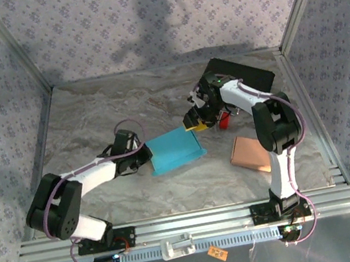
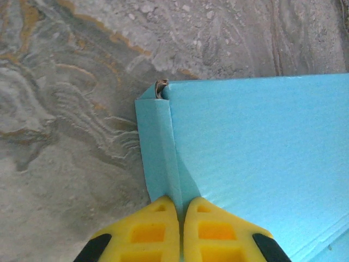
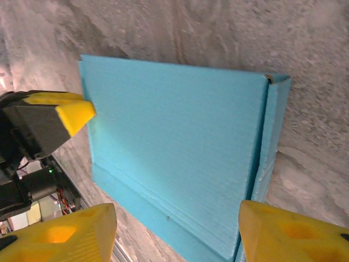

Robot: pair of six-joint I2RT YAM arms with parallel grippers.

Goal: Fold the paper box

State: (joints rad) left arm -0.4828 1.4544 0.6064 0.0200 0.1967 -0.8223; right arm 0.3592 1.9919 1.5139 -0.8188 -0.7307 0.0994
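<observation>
Fold looks partly done. The paper box (image 1: 175, 150) lies mid surface (image 1: 105, 116), main panel flat. 1 narrow side wall is creased up along its left edge and another strip stands on the right edge. The rest of the walls are not formed, so I judge most of the folding is left.

The left gripper (image 2: 181, 210) is closed tight, pinching the left wall around its middle. The right gripper (image 1: 195, 124) sits at the box's far right corner, jaws spread wide, holding nothing.
</observation>
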